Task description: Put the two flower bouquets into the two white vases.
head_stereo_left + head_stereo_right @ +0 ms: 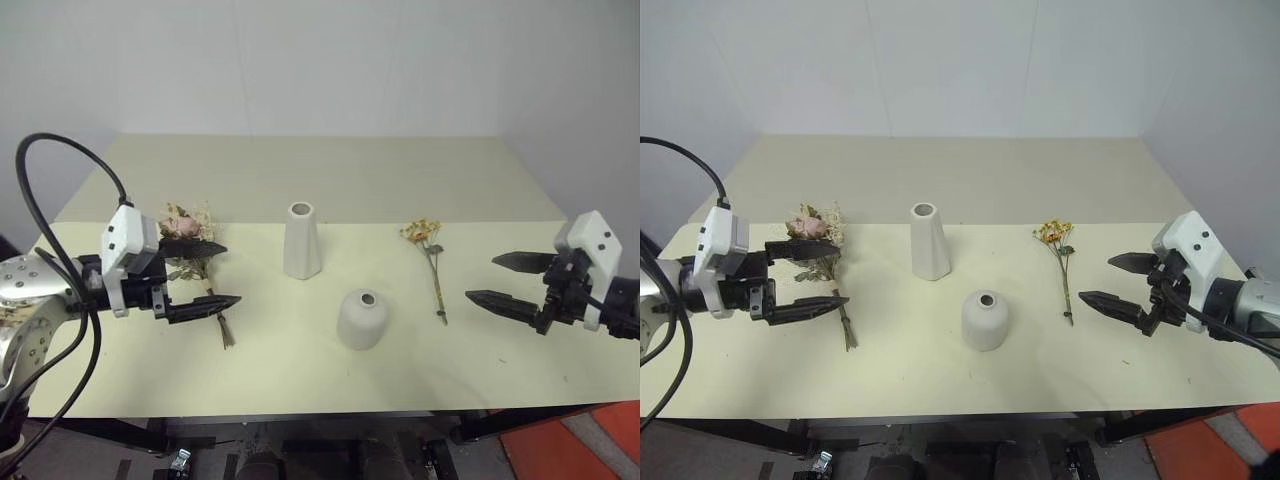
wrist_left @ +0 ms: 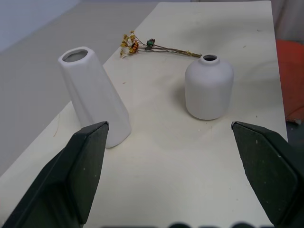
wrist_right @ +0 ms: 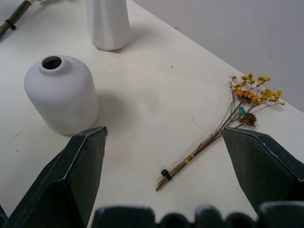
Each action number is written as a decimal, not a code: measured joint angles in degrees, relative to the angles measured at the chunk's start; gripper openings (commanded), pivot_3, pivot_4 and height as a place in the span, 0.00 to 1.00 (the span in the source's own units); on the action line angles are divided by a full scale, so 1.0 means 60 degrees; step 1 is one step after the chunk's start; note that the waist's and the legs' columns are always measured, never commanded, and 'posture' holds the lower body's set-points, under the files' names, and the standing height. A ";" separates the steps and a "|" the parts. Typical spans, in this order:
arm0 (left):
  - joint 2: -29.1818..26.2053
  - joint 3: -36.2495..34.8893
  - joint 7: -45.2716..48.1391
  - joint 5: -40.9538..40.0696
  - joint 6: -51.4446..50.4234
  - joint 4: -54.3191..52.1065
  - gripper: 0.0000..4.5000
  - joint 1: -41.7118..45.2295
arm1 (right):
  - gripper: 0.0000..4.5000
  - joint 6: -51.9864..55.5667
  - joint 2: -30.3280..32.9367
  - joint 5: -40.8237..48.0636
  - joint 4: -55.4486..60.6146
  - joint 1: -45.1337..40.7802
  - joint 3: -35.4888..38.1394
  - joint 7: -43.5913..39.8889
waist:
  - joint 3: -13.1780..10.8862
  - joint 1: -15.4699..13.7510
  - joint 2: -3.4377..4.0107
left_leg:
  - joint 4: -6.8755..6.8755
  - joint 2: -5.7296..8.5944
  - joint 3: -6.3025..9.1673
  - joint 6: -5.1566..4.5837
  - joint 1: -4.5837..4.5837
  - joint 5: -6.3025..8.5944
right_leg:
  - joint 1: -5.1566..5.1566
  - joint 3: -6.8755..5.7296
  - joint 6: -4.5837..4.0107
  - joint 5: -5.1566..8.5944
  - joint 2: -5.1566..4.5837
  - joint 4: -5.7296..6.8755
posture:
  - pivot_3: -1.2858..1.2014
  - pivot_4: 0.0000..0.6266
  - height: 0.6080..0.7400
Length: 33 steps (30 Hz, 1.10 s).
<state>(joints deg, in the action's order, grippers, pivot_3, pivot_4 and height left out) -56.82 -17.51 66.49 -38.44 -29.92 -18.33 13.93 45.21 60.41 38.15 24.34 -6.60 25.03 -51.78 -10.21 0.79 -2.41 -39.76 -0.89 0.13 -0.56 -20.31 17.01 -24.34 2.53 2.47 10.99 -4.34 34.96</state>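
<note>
On the cream table (image 1: 320,170) a fuller bouquet with pink roses (image 1: 188,228) lies flat at the left, stems toward the front. My left gripper (image 1: 222,272) hovers open over those stems, nothing held. The tall tapered white vase (image 1: 301,241) stands upright in the middle, and the short rounded white vase (image 1: 361,318) stands in front of it, slightly right. Right of the vases lies the thin yellow-orange sprig (image 1: 431,252), also seen at sprig (image 3: 223,128). My right gripper (image 1: 496,279) is open, just right of the sprig's stem end, empty.
A grey wall rises behind the table. A black cable (image 1: 60,170) loops over my left arm. Bare tabletop stretches behind the vases and along the front edge. An orange patch of floor (image 1: 560,445) shows at the lower right.
</note>
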 measured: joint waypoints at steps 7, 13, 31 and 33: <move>-0.0002 -0.0263 -0.0065 -0.0007 -0.0016 -0.0113 1.00 -0.0178 | 1.00 0.0002 0.0001 0.0033 -0.0055 -0.0230 -0.0260 -0.0025 | 0.0000 0.0002 0.0001 | -0.0001 0.0000 0.0000 0.0000 0.0001 0.0000 | 0.0000 0.0000 0.0000 0.0000 0.0000 0.0003 | 0.52 0.24 1.00; 0.0099 -0.0298 -0.0291 -0.0399 -0.0107 -0.0487 1.00 -0.0092 | 1.00 0.0921 0.0291 0.0049 -0.0473 -0.1240 -0.0944 0.0315 | -0.0001 0.0006 0.0002 | 0.0000 -0.0002 0.0001 0.0000 0.0000 0.0000 | -0.0004 -0.0002 -0.0003 -0.0001 0.0001 0.0003 | 0.52 0.24 1.00; 0.0777 0.0968 0.0170 -0.0589 -0.0018 0.0660 1.00 0.2259 | 1.00 0.6451 -0.3114 -0.2621 -0.5733 -0.8256 -0.5967 0.4233 | -0.0007 0.0171 0.0005 | -0.0014 0.0008 0.0009 0.0005 -0.0193 -0.0006 | -0.0195 -0.0011 -0.0094 -0.0085 -0.0002 0.0029 | 0.52 0.24 1.00; 0.0778 0.0961 0.0183 -0.0581 -0.0018 0.0646 1.00 0.2244 | 1.00 0.6347 -0.3619 -0.3084 -0.6701 -0.8541 -0.6033 0.4598 | -0.0006 0.0181 0.0007 | -0.0013 0.0010 0.0010 0.0005 -0.0242 -0.0006 | -0.0229 -0.0017 -0.0088 -0.0090 -0.0007 0.0031 | 0.52 0.24 1.00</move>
<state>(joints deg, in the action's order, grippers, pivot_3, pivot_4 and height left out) -52.16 -11.74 67.58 -41.93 -30.02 -14.46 27.39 83.30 38.70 19.65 -15.87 -57.85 -11.17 -24.19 -10.24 1.88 -2.37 -39.83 -0.83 0.19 -0.53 -21.77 16.98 -25.72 2.43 1.95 10.45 -4.38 35.14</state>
